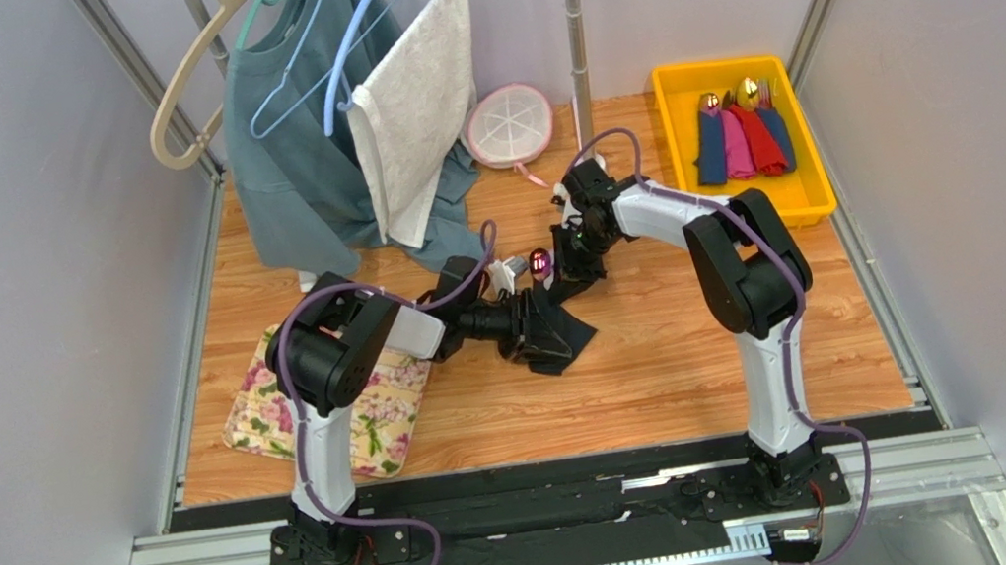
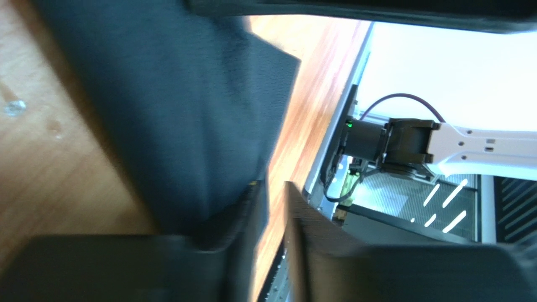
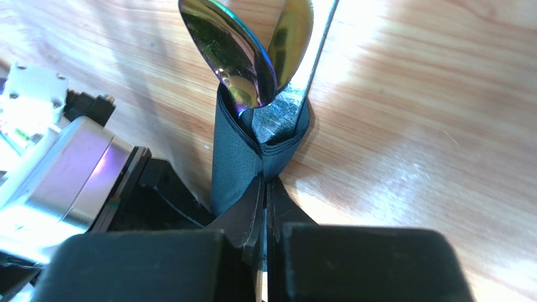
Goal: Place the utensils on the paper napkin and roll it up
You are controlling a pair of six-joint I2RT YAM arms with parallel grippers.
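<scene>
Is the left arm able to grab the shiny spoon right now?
Probably not cleanly. The spoon is near the left gripper, but its handle is wrapped in the paper napkin, which the right gripper pinches shut just below. Only the bowl pokes out.

My left arm (image 1: 325,451) and right arm (image 1: 776,384) are white links between bulky black joint housings, each trailed by a looping purple cable (image 1: 610,135). Black base plates (image 1: 735,490) sit at six o'clock overhead. My fingers (image 3: 365,264) are blocky, matte black. A green light (image 2: 348,124) glows on one black motor, three o'clock in my left wrist's view.
</scene>
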